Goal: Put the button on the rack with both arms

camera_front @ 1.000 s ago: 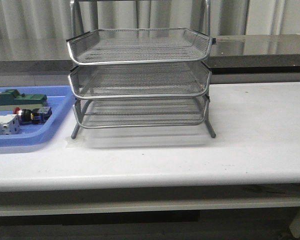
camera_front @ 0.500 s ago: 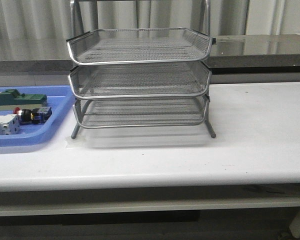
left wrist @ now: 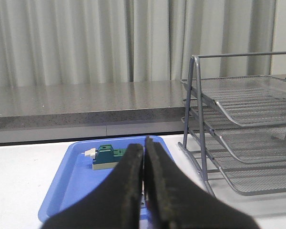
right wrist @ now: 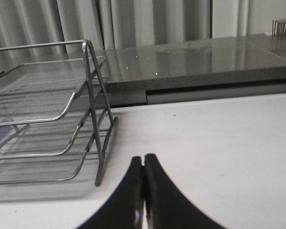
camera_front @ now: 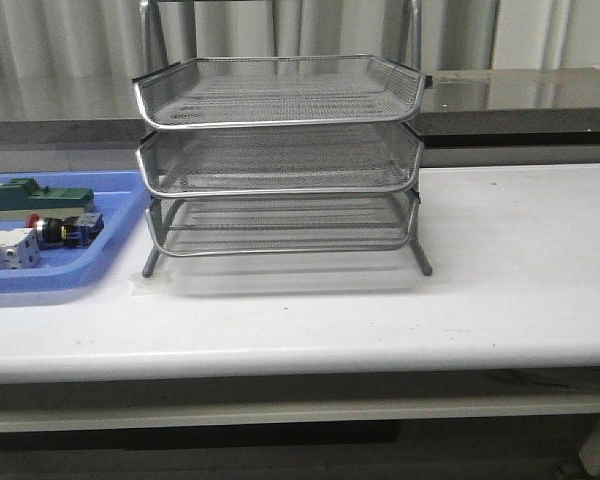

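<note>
Button (camera_front: 60, 229): we see a small switch lying on its side, red mushroom head toward the left, black round body, yellow and blue bits at the rear. It sits in the blue tray (camera_front: 110, 250), left of the rack, between the green block (camera_front: 38, 197) behind it and the white block (camera_front: 7, 250) in front of it. Detail is small and a bit blurred in the front view.

Rack (camera_front: 280, 160): three stacked silver wire-mesh trays with rounded rims, thin metal frame, slanted legs on the white table (camera_front: 520, 270). All three tiers look empty to us. Mesh is fine and see-through; the frame is smooth and shiny.

The blue tray is flat, smooth plastic with a low raised lip. The table is matte white, with a grey speckled counter (camera_front: 540, 95) and pale pleated curtains (camera_front: 70, 40) behind.

Left gripper (left wrist: 144, 162): black curved fingers pressed together, nothing between them, pointing toward the blue tray, with the green block visible past the tips. Right gripper (right wrist: 143, 171): black fingers also closed tip to tip, nothing held, over bare table beside the rack's right legs. Neither arm shows in the front view.
</note>
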You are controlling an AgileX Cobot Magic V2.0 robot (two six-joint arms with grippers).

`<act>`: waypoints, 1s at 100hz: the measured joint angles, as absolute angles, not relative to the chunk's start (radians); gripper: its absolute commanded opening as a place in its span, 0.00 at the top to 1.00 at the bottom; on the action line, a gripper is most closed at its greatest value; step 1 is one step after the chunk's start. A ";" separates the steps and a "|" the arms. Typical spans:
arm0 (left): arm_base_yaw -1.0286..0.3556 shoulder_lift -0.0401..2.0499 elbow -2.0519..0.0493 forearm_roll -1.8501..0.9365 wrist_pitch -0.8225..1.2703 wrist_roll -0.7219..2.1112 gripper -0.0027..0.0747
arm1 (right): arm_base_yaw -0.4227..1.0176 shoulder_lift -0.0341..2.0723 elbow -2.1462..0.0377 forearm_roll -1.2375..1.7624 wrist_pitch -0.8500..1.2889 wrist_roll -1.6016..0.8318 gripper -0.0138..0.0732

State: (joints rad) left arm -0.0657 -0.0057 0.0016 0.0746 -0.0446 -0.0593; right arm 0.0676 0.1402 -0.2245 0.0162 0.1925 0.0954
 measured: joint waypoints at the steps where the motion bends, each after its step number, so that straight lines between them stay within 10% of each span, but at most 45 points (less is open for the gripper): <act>1: -0.066 -0.006 0.002 0.075 -0.045 -0.059 0.96 | 0.068 0.156 -0.233 0.018 0.206 0.095 0.92; 42: -0.066 -0.006 0.002 0.075 -0.045 -0.059 0.96 | 0.068 0.709 -0.659 0.126 0.571 0.098 0.92; 100: -0.066 -0.006 0.002 0.075 -0.045 -0.059 0.96 | 0.087 1.174 -0.696 0.435 0.377 0.098 0.92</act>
State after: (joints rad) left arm -0.0657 -0.0057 0.0016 0.0746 -0.0446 -0.0593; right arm 0.0874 1.1738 -0.6957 0.4354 0.3771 0.0977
